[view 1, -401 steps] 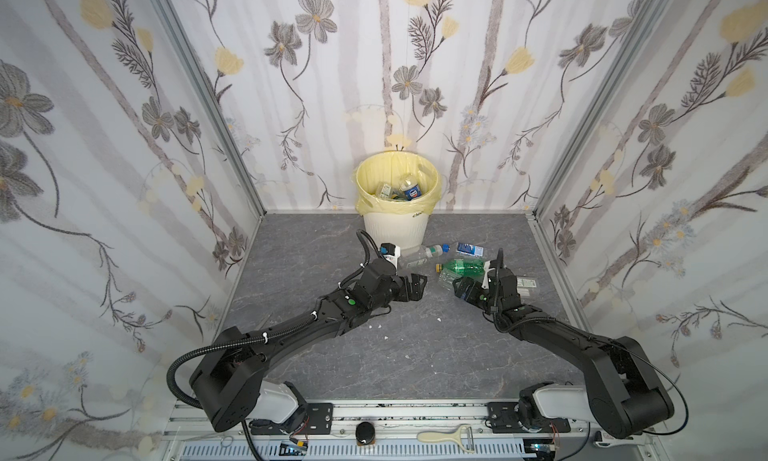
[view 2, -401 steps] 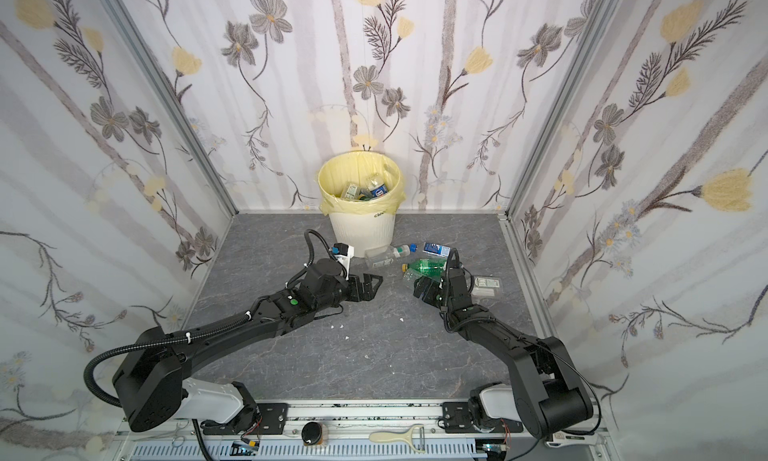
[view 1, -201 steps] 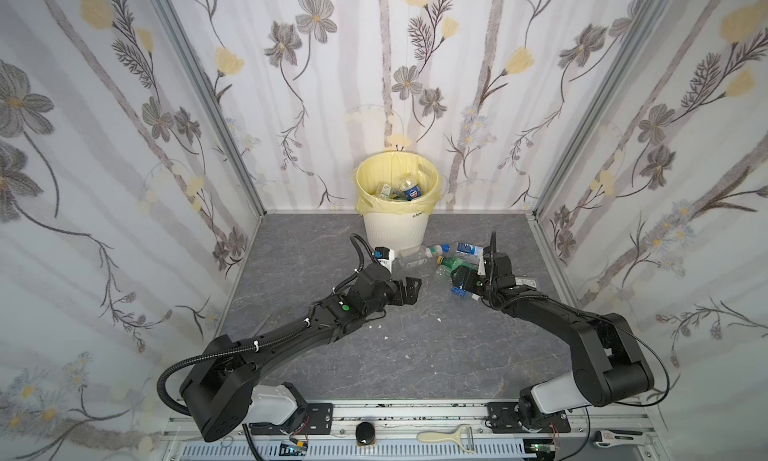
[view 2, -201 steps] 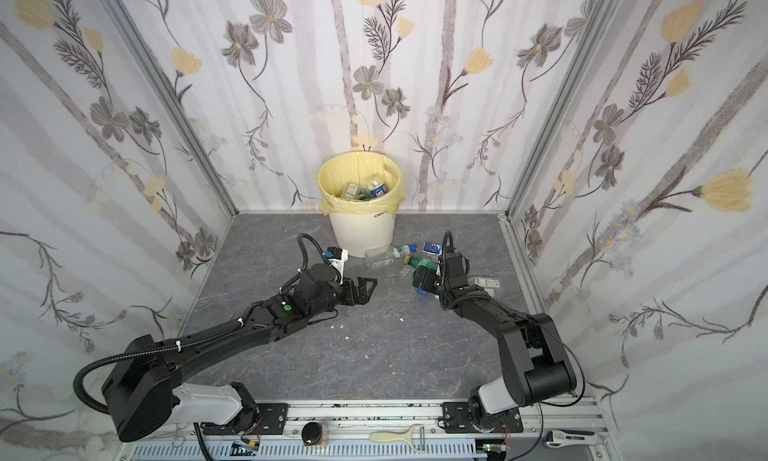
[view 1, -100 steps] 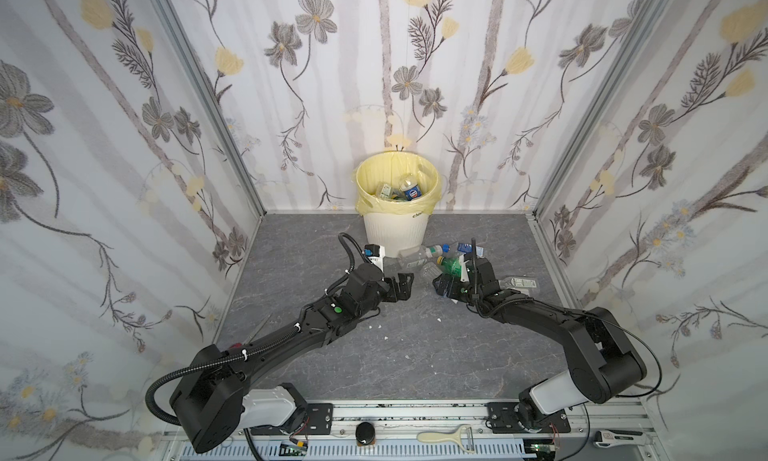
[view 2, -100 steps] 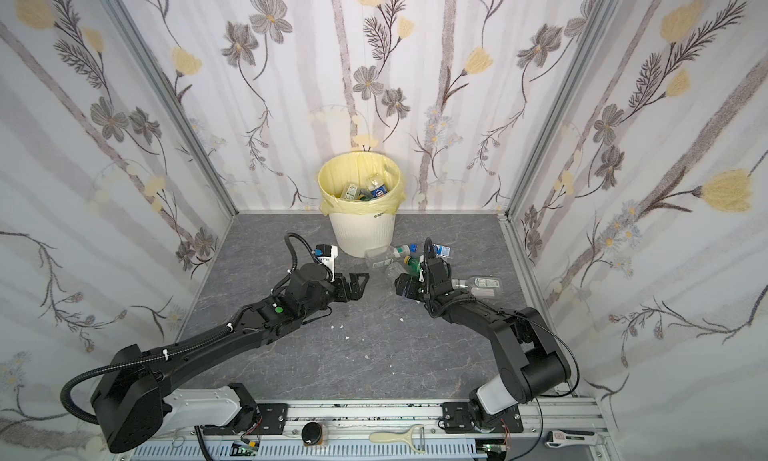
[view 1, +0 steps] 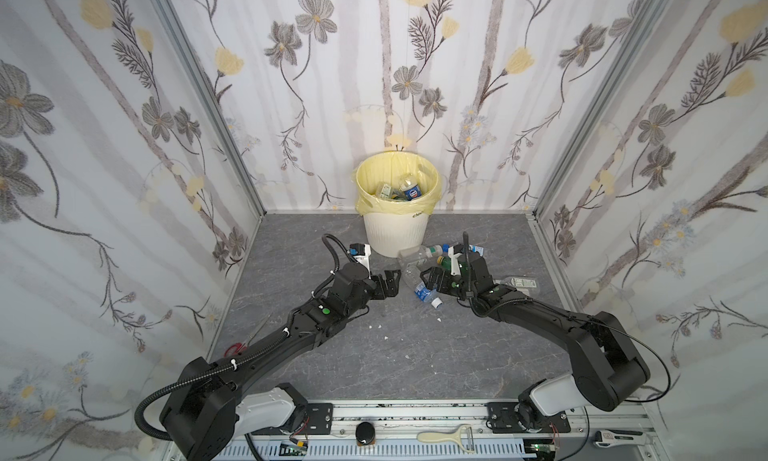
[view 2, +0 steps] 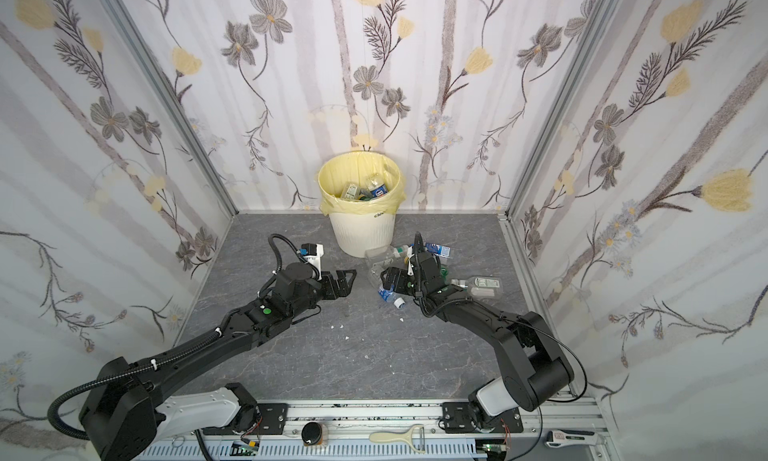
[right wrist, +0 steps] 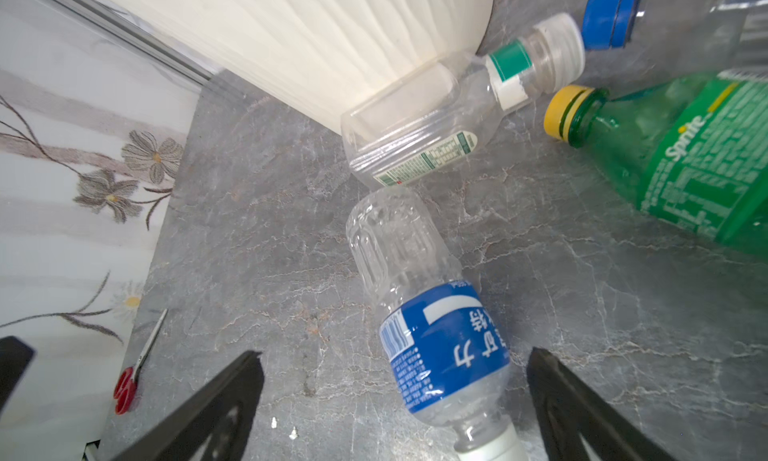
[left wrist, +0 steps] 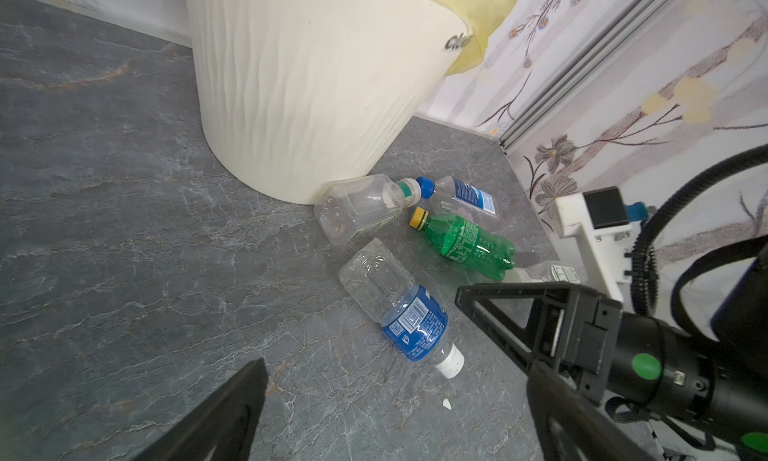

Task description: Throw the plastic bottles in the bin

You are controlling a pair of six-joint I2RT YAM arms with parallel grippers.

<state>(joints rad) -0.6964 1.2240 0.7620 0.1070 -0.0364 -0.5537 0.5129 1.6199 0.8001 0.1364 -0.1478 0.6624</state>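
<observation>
Both grippers are being held wide apart and empty. The right gripper is being held over a clear bottle with a blue label, lying on the floor near the bin. The left gripper is being held just beside it.

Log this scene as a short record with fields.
left gripper: open, empty, apart from the bottles
right gripper: open over the blue-label bottle, not gripping
bin: upright, several bottles inside
loose bottles: five lying down: blue-label bottle, square clear bottle against the bin, green bottle, blue-capped bottle, far clear bottle
</observation>
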